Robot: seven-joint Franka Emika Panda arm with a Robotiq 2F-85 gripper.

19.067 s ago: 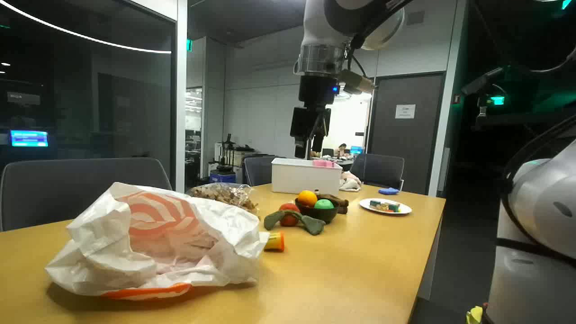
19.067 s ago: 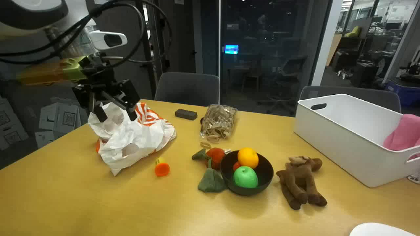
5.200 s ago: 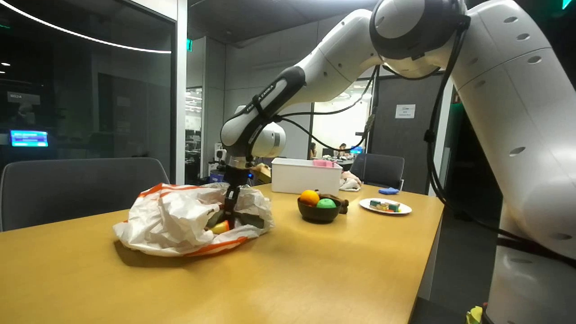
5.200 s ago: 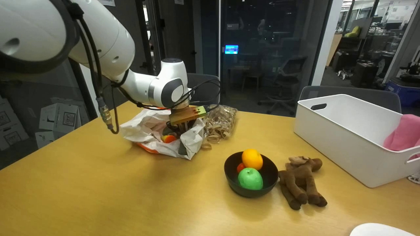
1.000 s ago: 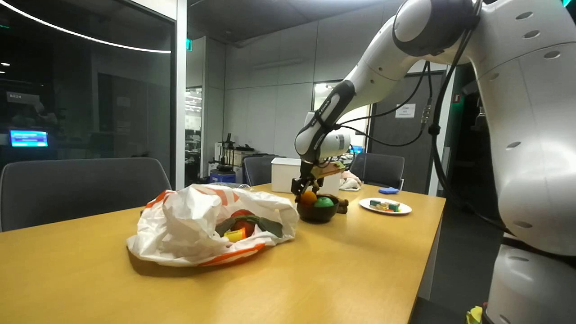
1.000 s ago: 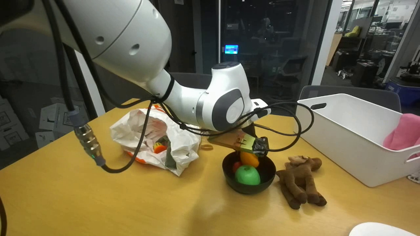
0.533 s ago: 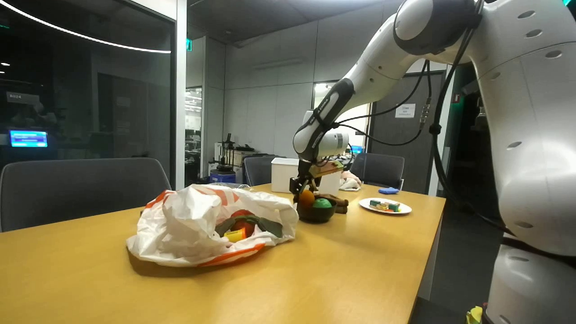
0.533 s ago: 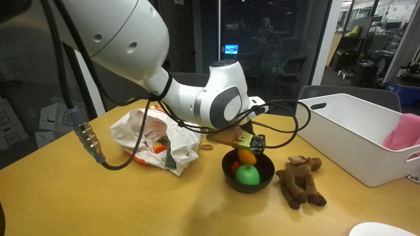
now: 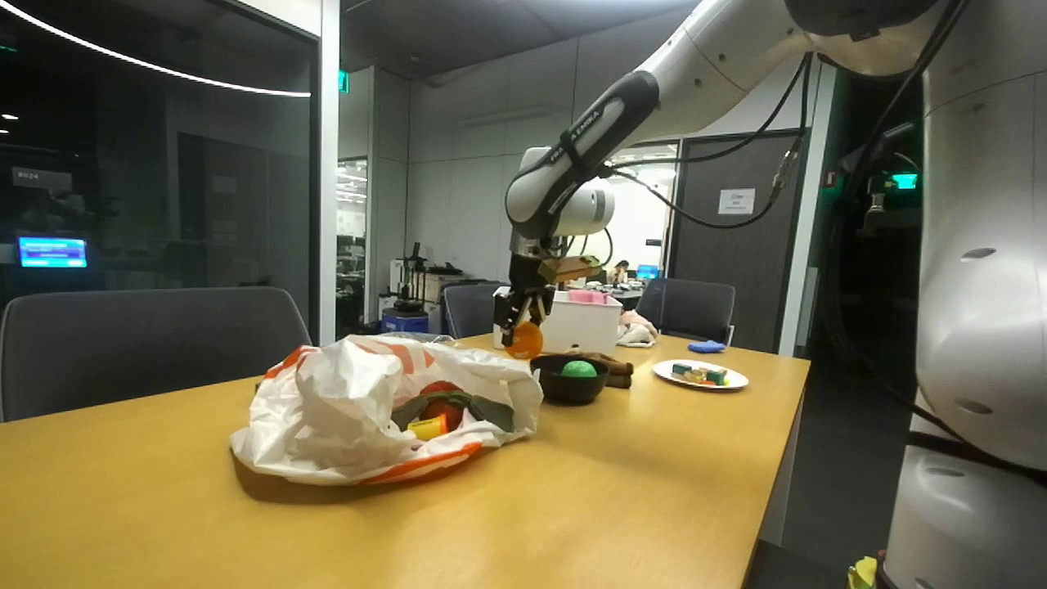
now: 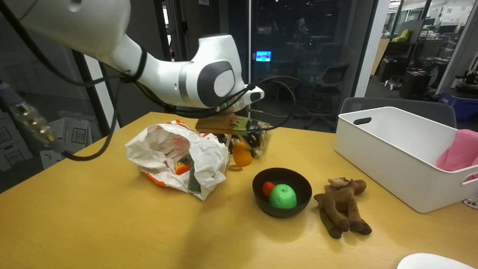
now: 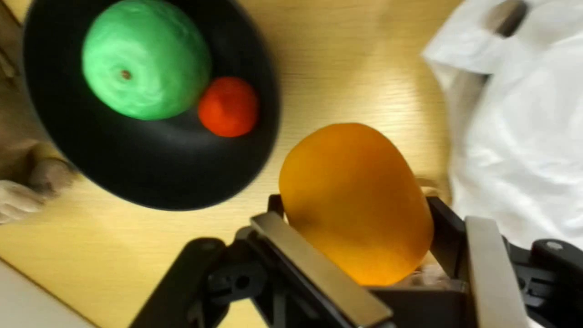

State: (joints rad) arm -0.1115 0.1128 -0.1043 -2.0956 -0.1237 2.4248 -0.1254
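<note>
Glass panels (image 10: 291,101), pale walls (image 9: 491,204) and a grey door (image 9: 736,270) are seen around a long wooden table (image 10: 130,231), beside which dark chairs (image 9: 155,352) are placed. An orange (image 10: 242,154) is grasped by the gripper (image 11: 357,212), which is closed against opposite sides of it, as is shown most plainly in the wrist view. The orange is held between the black bowl (image 11: 159,164) and the crumpled white bag (image 10: 209,157), apparently raised off the tabletop. A carry of the orange is judged to be the step in hand; by the next move, a firm grip is called for, with enough height allowed above the bowl's rim and the bag's loose edge.

Within the bowl, a green apple (image 11: 145,59) and a small red fruit (image 11: 228,107) are nestled side by side. At the bag's mouth, a red stuffed toy (image 9: 446,413) with green leaves and a yellow-and-orange tub (image 9: 429,427) are contained. Just beside the bowl, a brown plush animal (image 10: 343,207) is laid on the table. Farther along, a white bin (image 10: 373,164) is set with a pink cloth (image 10: 459,151) inside, and small blocks (image 9: 699,375) are gathered on a white plate (image 9: 739,381).
</note>
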